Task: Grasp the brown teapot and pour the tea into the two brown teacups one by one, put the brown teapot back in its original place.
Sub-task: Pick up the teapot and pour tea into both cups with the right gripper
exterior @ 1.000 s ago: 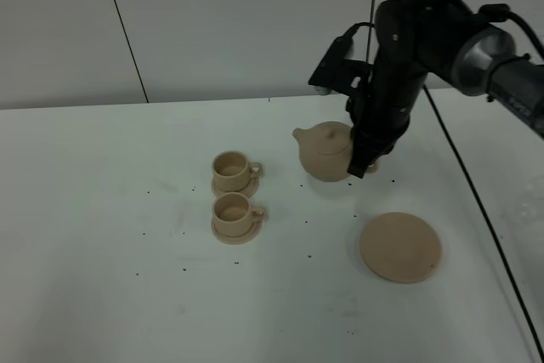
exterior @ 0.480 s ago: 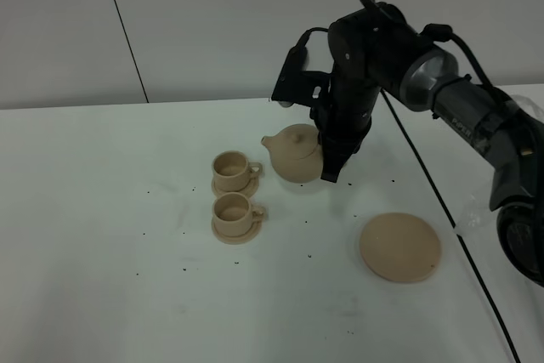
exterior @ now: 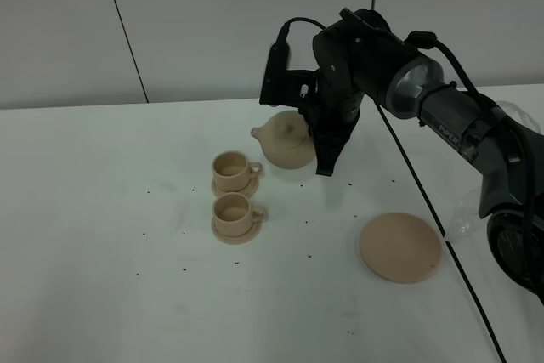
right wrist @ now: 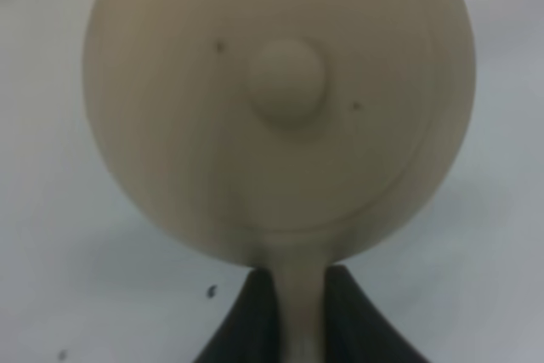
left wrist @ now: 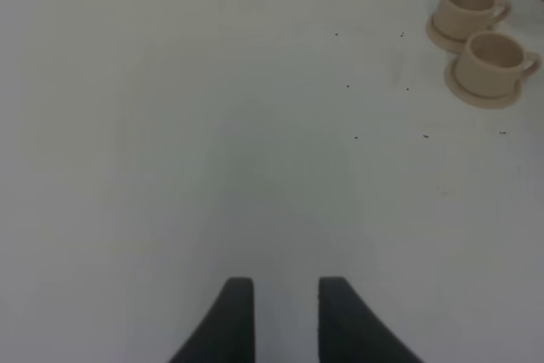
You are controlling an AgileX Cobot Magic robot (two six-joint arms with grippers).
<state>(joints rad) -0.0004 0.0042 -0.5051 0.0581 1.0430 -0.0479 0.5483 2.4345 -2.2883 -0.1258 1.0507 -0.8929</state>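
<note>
Your right pincer (right wrist: 297, 295) is clamped tight on the handle (right wrist: 297, 320) of the teapot (exterior: 285, 140). The wrist view shows both fingers pressed against the handle's sides, with the lid knob (right wrist: 285, 82) just beyond them. The teapot is upright, and its spout (exterior: 257, 133) points toward 9 o'clock in the high view. It is at about 1 o'clock from the far cup (exterior: 231, 167), just beside it, with the spout tip above and just right of that cup's rim. The near cup (exterior: 234, 208) is at 6 o'clock from the far one, and each cup is on its own small dish.

Your left pincer (left wrist: 286, 303) has its fingers a little apart over bare counter (left wrist: 170, 125), holding and touching nothing.

Since a second ago, you have carried the teapot toward 9 o'clock, from about midway between saucer and cups to the far cup's side. The arm has swung with it. The wide saucer (exterior: 400, 247), at 4 o'clock from the teapot, and both cups are where they were.
</note>
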